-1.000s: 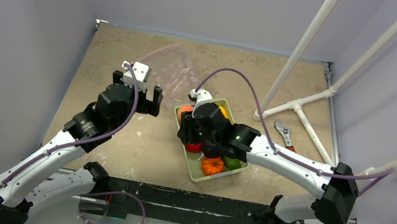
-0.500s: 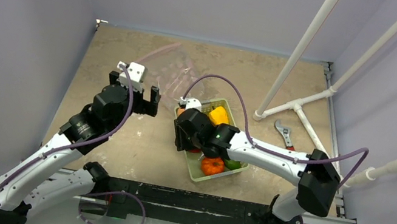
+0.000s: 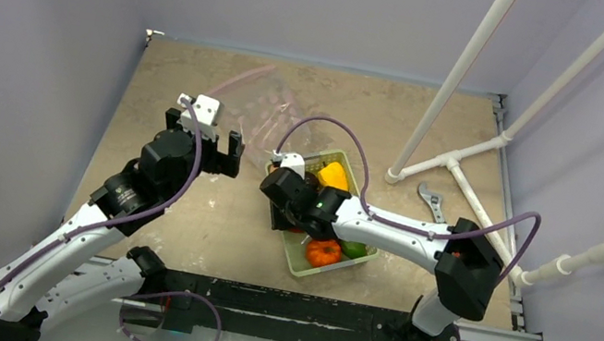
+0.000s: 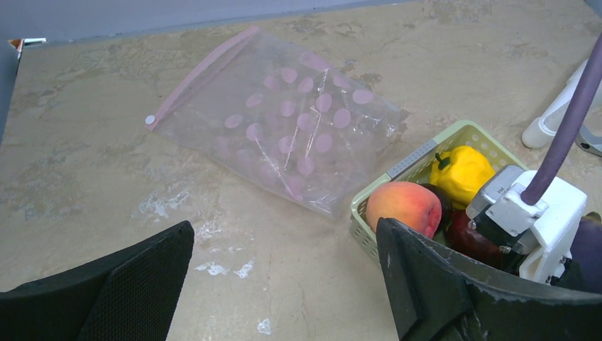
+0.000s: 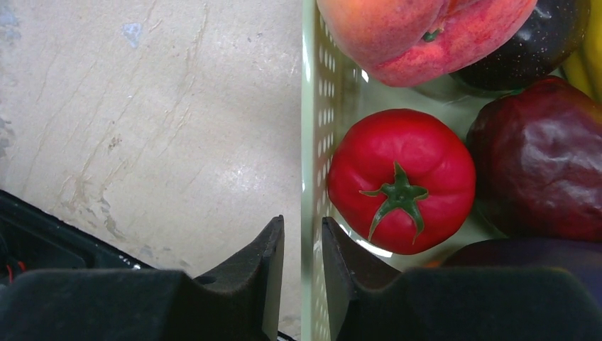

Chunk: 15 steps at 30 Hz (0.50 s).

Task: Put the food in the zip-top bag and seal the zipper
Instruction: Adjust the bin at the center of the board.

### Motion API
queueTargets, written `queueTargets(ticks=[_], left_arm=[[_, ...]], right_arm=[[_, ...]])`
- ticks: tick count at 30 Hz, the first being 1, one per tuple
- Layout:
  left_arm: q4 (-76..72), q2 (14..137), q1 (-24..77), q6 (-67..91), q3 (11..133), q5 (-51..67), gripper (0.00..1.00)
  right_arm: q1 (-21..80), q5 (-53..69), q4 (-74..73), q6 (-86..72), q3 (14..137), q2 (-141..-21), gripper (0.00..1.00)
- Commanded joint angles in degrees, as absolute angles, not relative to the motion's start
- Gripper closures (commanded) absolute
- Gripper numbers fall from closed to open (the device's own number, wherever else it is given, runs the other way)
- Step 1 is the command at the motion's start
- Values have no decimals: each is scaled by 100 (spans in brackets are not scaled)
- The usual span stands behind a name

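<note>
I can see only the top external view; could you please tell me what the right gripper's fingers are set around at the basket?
Observer: The right gripper straddles the basket wall: one finger outside over the table, one inside beside the red tomato.
Operator: Thank you. Is it clamped on that wall?
Observer: A sliver of table shows between the outer finger and the wall, so I cannot tell.
Operator: What lies under the arm beside the tomato?
Observer: A peach and a dark purple piece.
</note>
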State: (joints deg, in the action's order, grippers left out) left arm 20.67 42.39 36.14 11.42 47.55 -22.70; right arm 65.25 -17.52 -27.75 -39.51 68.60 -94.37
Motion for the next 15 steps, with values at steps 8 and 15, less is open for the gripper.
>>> queueTargets(ticks=[8, 15], left_arm=[[1926, 4201, 3623, 1205, 4922, -2180, 1], [1929, 4227, 3622, 1205, 4928, -2136, 1]], right_arm=[[6557, -2296, -3059, -4365, 7088, -9619, 86], [6557, -2379, -3366, -4663, 6891, -9475, 100]])
